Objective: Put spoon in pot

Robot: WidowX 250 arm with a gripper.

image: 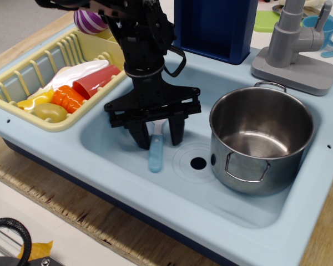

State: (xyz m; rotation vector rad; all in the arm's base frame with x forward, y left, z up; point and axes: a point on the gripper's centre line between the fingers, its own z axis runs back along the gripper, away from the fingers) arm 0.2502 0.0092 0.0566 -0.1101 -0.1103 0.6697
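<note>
**Claw straddles the spoon in the sink**

Black claw hangs low in the light blue sink, its two fingers parted and standing either side of the spoon; whether they touch it cannot be told. The spoon lies on the sink floor, blue handle pointing toward the near edge, bowl hidden between the fingers. To the right, near the drain hole, stands the pot, upright. A yellow dish rack holding toy food sits to the left.
</note>
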